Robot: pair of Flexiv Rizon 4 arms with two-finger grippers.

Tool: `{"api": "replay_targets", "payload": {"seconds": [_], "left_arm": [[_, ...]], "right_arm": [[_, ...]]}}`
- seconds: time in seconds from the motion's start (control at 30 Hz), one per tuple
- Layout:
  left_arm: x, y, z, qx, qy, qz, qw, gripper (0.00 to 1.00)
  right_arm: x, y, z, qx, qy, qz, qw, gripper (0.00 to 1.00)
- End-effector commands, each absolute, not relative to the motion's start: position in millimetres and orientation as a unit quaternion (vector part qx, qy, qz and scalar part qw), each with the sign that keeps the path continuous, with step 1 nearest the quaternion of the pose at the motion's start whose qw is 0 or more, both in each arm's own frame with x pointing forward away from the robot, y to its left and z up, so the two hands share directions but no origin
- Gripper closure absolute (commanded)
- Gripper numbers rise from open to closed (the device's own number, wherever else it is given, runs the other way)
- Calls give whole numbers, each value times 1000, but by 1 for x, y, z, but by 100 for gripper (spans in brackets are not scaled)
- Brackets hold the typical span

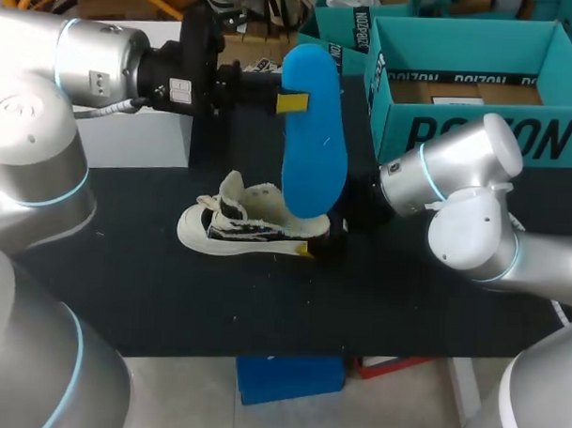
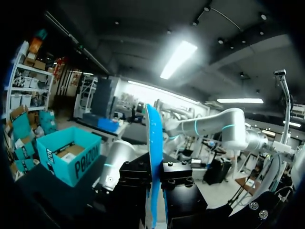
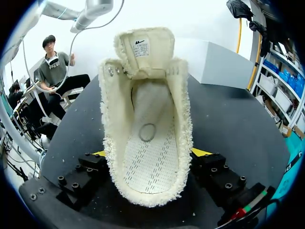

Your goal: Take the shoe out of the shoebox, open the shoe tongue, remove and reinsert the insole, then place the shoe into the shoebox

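Shoe (image 1: pixel 243 227) lies on its sole mid-bench (image 1: pixel 171 285), toe to the left, heel to the right. Cream upper, frayed edges, dark markings on the side. Tongue (image 3: pixel 143 50) is folded back and stands up; the bare footbed shows inside, with no insole in it.

Right gripper (image 1: pixel 327 239) is at the heel end. Its fingers (image 3: pixel 200 151) are spread fairly wide, one pressed to each side of the shoe.

Blue insole (image 1: pixel 312 130) is held up in the air above the shoe and just right of it, hanging roughly upright. Left gripper (image 1: pixel 290 102) has it near the upper end, with its fingers (image 2: pixel 178 174) drawn narrow and pinching it edge-on.

Teal shoebox (image 1: pixel 477 136) sits open at the far right, well apart from the shoe.
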State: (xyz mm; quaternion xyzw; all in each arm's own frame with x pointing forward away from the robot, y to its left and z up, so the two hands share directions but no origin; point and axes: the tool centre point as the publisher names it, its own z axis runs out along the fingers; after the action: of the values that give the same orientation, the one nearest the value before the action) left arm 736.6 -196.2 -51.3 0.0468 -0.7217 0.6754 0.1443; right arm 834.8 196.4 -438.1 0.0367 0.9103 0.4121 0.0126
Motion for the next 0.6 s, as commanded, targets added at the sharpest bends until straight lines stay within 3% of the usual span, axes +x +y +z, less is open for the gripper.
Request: {"api": "replay_targets", "payload": {"seconds": [0.03, 0.6], "left_arm": [[738, -194, -44, 50, -715, 680, 157, 100], [754, -185, -34, 51, -704, 689, 167, 100]], "right_arm": [[835, 196, -439, 37, 910, 412, 12, 100], [835, 196, -439, 37, 910, 412, 12, 100]]}}
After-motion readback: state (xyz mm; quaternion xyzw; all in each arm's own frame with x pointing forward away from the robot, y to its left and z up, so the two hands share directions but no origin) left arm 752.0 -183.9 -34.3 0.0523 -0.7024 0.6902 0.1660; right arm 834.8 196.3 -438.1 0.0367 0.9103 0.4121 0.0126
